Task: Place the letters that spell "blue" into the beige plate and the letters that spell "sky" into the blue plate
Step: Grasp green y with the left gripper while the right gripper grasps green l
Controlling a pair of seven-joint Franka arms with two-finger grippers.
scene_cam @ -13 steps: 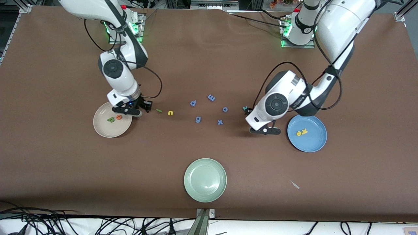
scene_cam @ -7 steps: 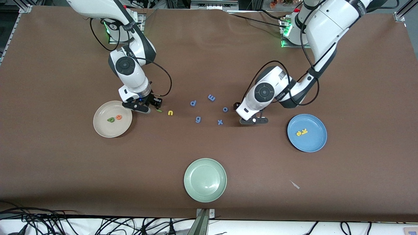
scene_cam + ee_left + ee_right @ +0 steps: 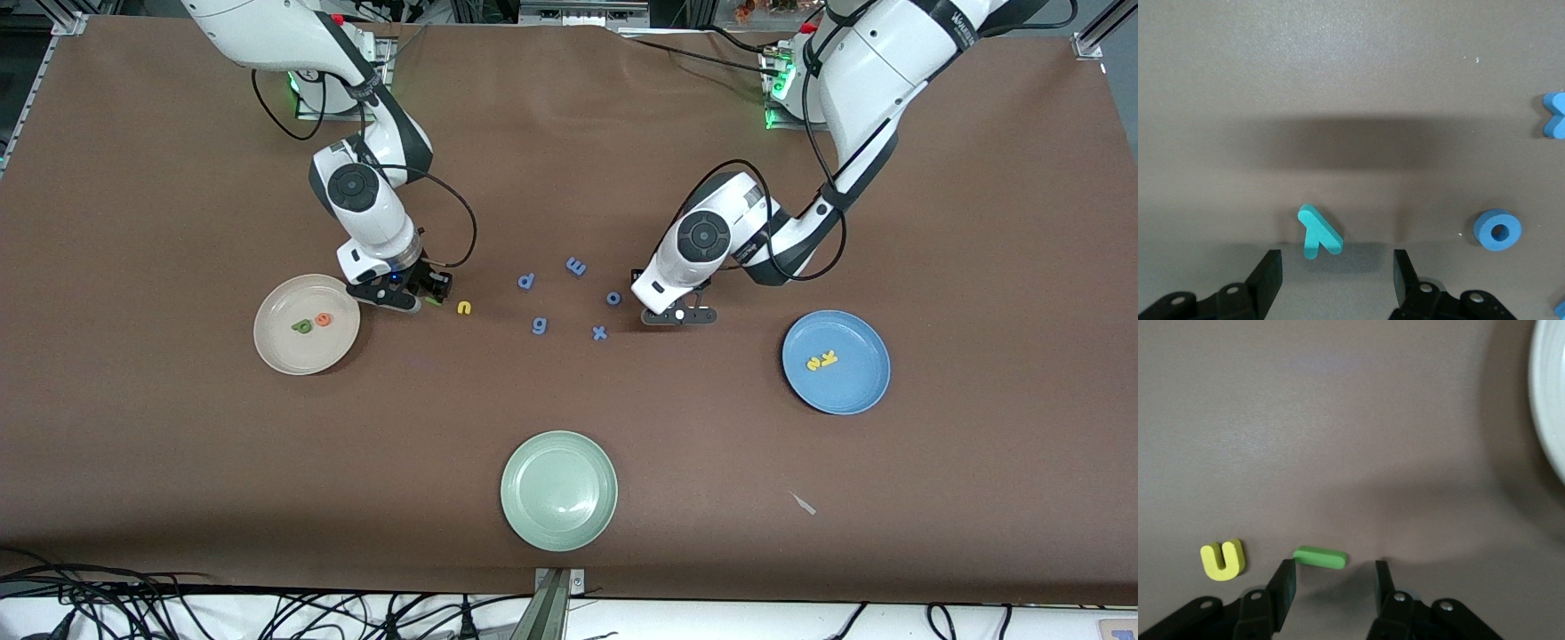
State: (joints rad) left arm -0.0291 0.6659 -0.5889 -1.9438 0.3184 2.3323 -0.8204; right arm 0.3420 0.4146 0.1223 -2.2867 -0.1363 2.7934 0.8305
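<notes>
**Both grippers low over their letters**

Nearest the front camera sits a pale green round plate (image 3: pixel 558 490), empty. Farther off, the light-blue round plate (image 3: pixel 836 361) holds two yellow foam letters (image 3: pixel 821 360); the cream-beige round plate (image 3: pixel 307 324) holds a dark green b (image 3: pixel 302 326) and orange e (image 3: pixel 324 319). Between them lie blue-purple foam letters (image 3: pixel 539 325) and a yellow foam u (image 3: pixel 1223 559). Since a second ago, the left gripper (image 3: pixel 1333 275) has moved off the blue plate's edge and now straddles the teal foam y (image 3: pixel 1318 231), fingers apart, gripping nothing. The right gripper (image 3: pixel 1331 585) left the beige plate; its open fingers flank the light green foam stick l (image 3: pixel 1320 557).

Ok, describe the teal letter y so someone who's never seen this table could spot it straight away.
Start at the blue plate toward the left arm's end of the table, then go toward the loose cluster of blue-purple letters mid-table. The left gripper hangs open just above the cloth there, and the teal y lies flat between its fingers. It is the only teal letter; its neighbours are all blue-purple.
</notes>
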